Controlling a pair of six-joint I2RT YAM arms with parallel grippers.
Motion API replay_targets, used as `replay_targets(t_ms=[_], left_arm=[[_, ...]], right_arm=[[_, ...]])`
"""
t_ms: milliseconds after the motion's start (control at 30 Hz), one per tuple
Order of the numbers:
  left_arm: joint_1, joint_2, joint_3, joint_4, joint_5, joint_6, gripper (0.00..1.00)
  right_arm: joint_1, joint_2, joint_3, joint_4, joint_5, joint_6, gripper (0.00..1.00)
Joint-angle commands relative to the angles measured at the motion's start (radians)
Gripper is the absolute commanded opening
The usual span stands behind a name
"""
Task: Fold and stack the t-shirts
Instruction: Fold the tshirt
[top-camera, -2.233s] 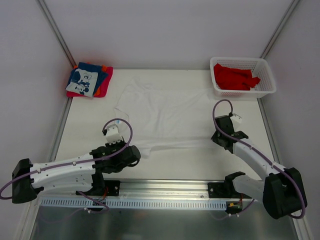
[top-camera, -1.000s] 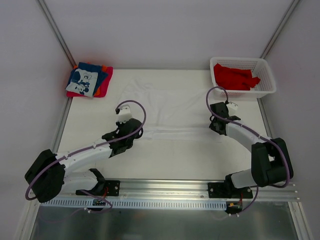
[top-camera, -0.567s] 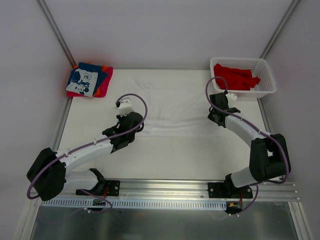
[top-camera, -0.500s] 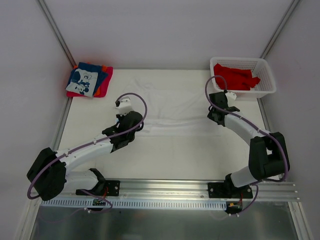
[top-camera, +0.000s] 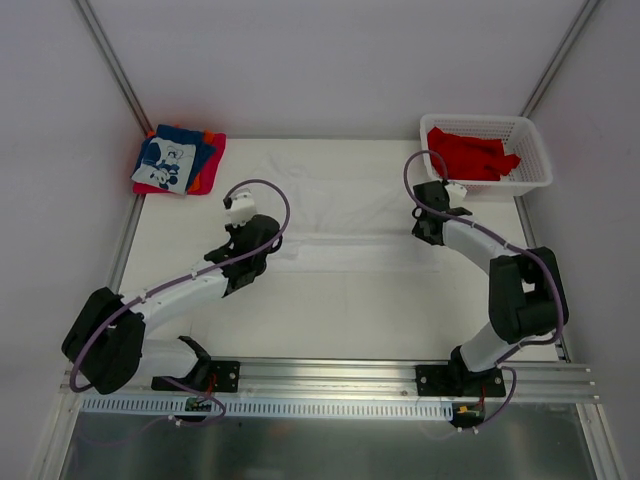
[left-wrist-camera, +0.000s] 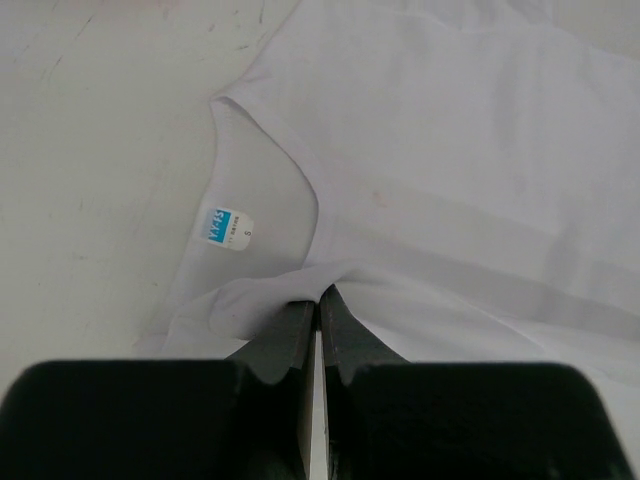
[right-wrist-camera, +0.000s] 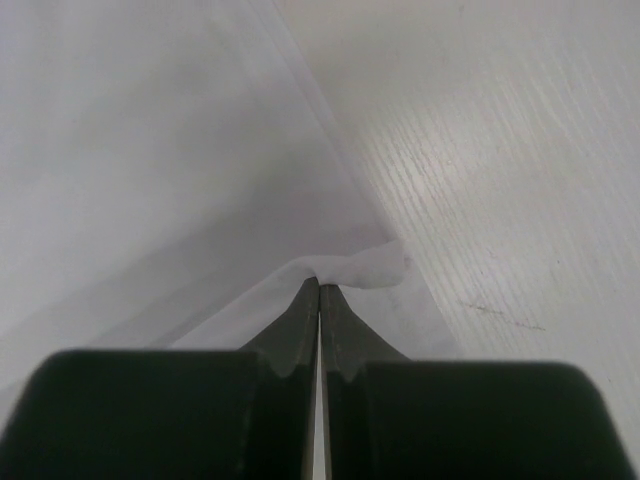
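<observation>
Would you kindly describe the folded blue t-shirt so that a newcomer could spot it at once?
Look at the white table and go to its far left corner, where folded shirts lie in a pile. The blue t-shirt lies on top; its white print sets it apart from the red shirt beneath and the plain white t-shirt lying mid-table.

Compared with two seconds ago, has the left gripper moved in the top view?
Yes. The left gripper, shut on the white t-shirt, has gone away from the near rail and toward the folded stack in the far left corner.
</observation>
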Motion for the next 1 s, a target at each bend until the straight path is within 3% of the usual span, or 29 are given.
replay_targets(t_ms=[0,733,833,867,933,967], left_arm=[[0.042,0.02,0.008,0.065,-0.003,0.025,0.0],[0.107,0.203,0.028,0.201,0.045,0.057,0.0],[0.111,0.232,0.037,0.213,0.042,0.062,0.0],[0.114,0.238,0.039,0.216,0.042,0.062,0.0],[0.116,0.253,0.043,0.225,0.045,0.062,0.03],[0.119,0.26,0.043,0.231,0.047,0.066,0.05]], right_arm=[[-0.015,0.031,0.066,0.007,0.025,-0.018,0.0],[-0.025,0.2,0.181,0.01,0.031,-0.033,0.01],[-0.03,0.212,0.193,0.01,0.037,-0.037,0.26],[-0.03,0.215,0.198,0.011,0.043,-0.037,0.56],[-0.032,0.226,0.205,0.01,0.054,-0.04,0.8],[-0.035,0.229,0.209,0.01,0.057,-0.04,0.98]])
